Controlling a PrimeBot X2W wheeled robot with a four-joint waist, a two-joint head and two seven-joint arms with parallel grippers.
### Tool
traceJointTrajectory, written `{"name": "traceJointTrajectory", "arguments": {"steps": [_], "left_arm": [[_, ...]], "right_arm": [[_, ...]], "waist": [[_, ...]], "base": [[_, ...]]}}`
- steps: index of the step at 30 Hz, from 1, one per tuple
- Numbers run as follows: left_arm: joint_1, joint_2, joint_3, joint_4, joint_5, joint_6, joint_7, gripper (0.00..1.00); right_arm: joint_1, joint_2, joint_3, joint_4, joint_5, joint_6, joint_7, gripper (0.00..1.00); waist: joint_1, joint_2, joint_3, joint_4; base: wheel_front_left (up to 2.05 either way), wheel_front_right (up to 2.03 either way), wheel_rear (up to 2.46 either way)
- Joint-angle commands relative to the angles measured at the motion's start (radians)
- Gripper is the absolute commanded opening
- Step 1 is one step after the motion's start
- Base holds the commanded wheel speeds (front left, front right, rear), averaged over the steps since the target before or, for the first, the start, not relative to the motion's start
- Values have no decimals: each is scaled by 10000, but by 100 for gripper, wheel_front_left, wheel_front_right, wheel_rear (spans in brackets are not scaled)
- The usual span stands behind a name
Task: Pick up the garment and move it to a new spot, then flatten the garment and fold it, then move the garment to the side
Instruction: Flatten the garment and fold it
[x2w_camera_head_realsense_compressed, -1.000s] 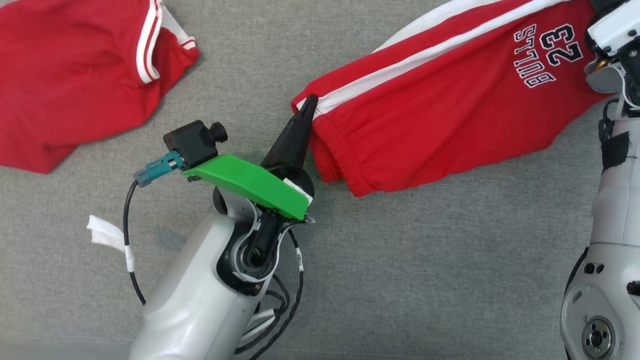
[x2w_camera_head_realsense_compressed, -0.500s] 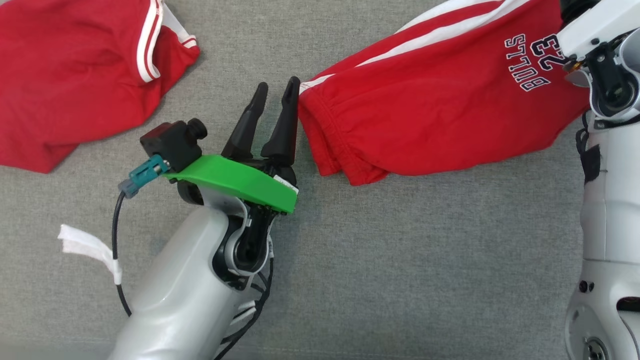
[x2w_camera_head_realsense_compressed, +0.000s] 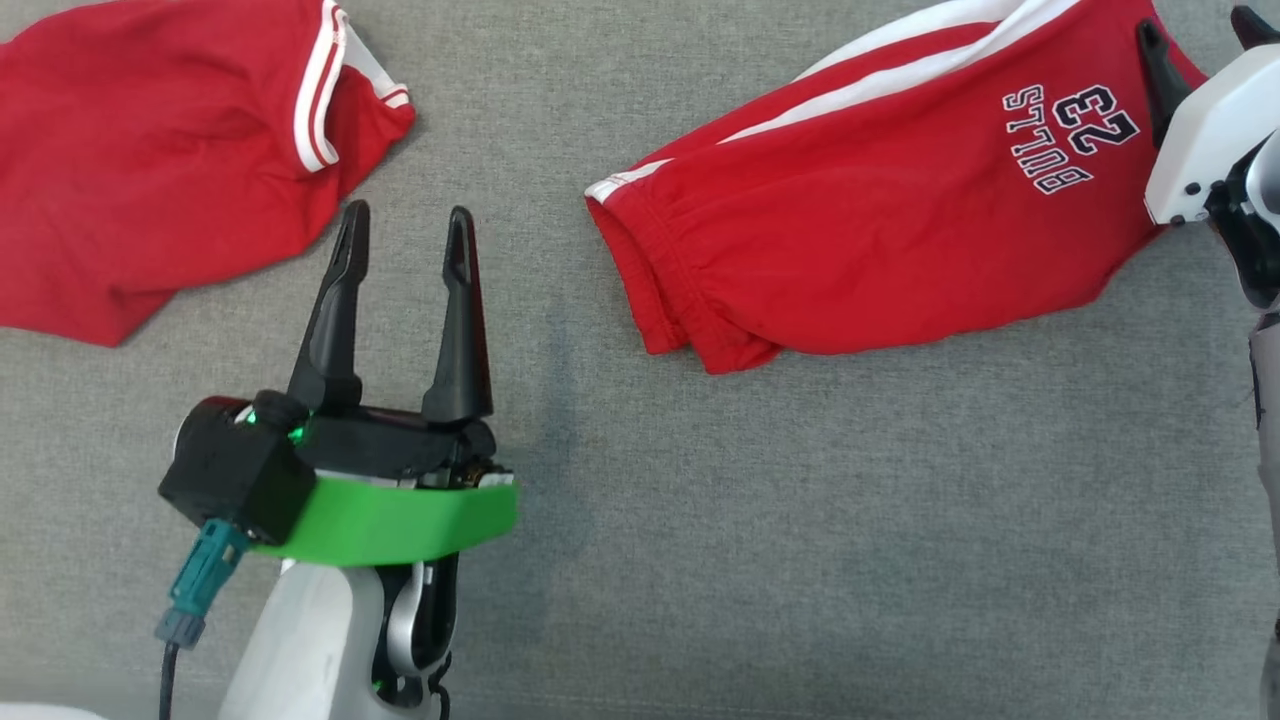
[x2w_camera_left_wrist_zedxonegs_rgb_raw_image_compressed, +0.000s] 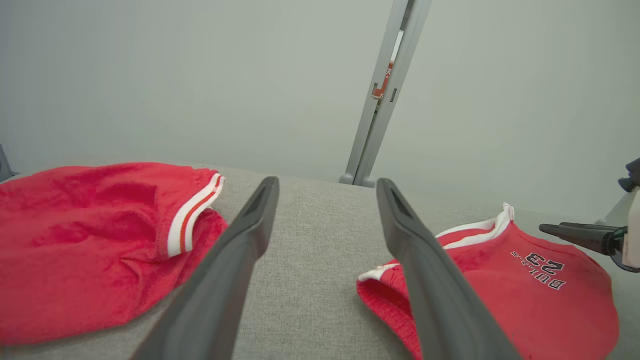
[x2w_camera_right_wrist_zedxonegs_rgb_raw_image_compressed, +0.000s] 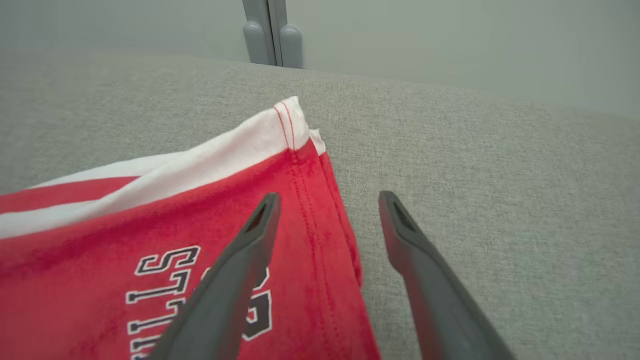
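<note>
Garment (x2w_camera_head_realsense_compressed: 880, 250) on grey surface (x2w_camera_head_realsense_compressed: 800, 520) | left gripper (x2w_camera_head_realsense_compressed: 407, 210), right gripper (x2w_camera_right_wrist_zedxonegs_rgb_raw_image_compressed: 328, 196): jaws spread

Red shorts (x2w_camera_head_realsense_compressed: 880, 230): printed "BULLS" with "23" beside it, dark letters outlined white, near the leg hem. In the head view the print reads sideways.
</note>
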Motion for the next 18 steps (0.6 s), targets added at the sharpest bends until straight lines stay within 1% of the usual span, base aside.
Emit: {"name": "traceJointTrajectory", "arguments": {"steps": [1, 5, 6, 8, 9, 10, 14, 18], "left_arm": [[311, -134, 234, -133, 192, -106, -2, 100], [677, -275, 443, -190, 573, -372, -3, 100], [754, -293, 444, -143, 654, -398, -3, 100], [829, -304, 411, -119, 448, -334, -3, 100], [860, -304, 389, -83, 428, -312, -3, 100], [884, -304, 387, -52, 427, -303, -3, 100], [1164, -298, 614, 164, 503, -293, -4, 100], [1688, -297, 1014, 352, 722, -485, -4, 100]], "right_arm": [[-86, -64, -131, 194, -172, -7, 40, 100], [-243, -166, -426, 808, -572, -7, 180, 100], [-233, -118, -491, 985, -646, -7, 214, 100], [-246, 11, -556, 1305, -548, -6, 357, 100], [-229, 97, -612, 1495, -376, -4, 458, 51], [-195, 218, -642, 1613, -203, -1, 504, 0], [-108, 630, -1126, 1782, 600, -2, 280, 0], [276, 756, -1923, 1801, 1321, -15, -75, 0]], "waist": [[0, 0, 128, 152], [0, 0, 290, 410], [0, 0, 302, 453], [0, 0, 301, 495], [0, 0, 281, 505], [0, 0, 236, 489], [0, 0, -108, 169], [0, 0, -644, -322]], "base": [[0, 0, 0], [0, 0, 0], [0, 0, 0], [0, 0, 0], [0, 0, 0], [0, 0, 0], [0, 0, 0], [0, 0, 0]]}}
